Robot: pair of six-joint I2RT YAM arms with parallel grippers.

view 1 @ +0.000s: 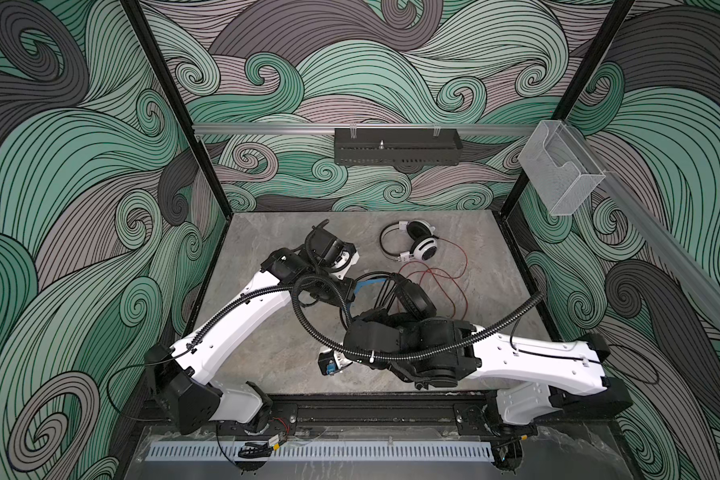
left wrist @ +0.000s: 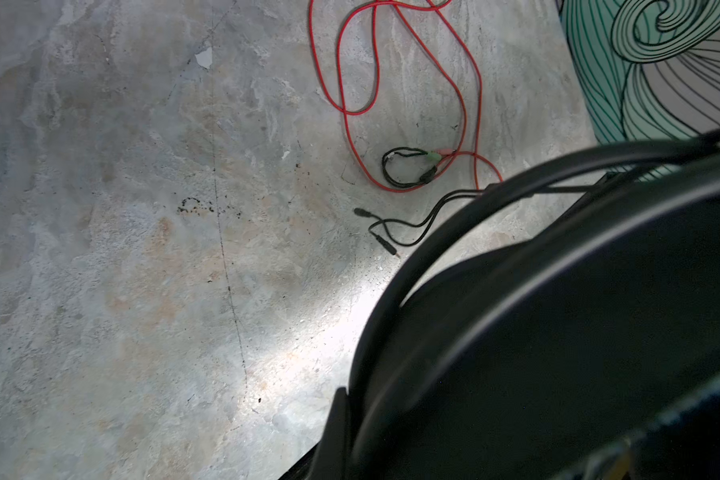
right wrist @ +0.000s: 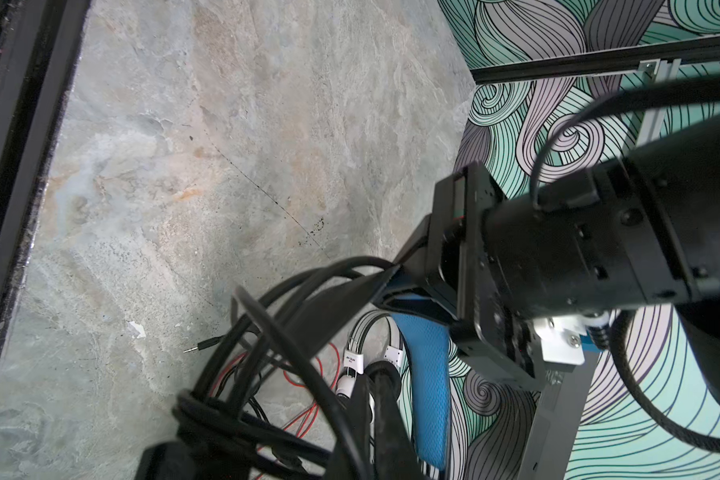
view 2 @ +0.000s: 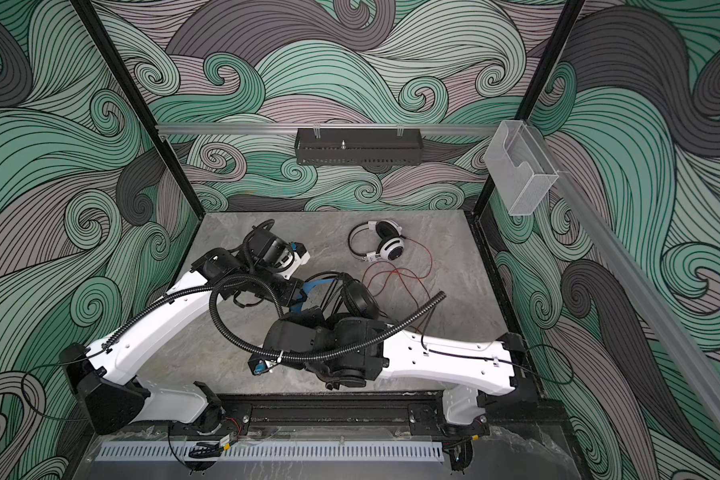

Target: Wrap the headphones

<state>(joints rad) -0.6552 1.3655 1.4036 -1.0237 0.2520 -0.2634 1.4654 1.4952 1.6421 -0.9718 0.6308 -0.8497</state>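
Clearly both arms share the black headset [view 1: 418,300], held up off the table [view 1: 267,365] near its middle. The left gripper [right wrist: 385,286] is clamped on the band, probably to steady it. The right gripper [view 1: 383,311], also closed, seemingly draws the black cable [right wrist: 267,299] round the band in loops. Its grip point is cut off in its own wrist view and hidden under the wrist in both top views, so what it pinches is a guess. The cable's plugs [left wrist: 381,232] hang above the table. The white headset [view 1: 422,248] lies at the back, its red cable [view 1: 445,274] sprawled loose, not yet wound.
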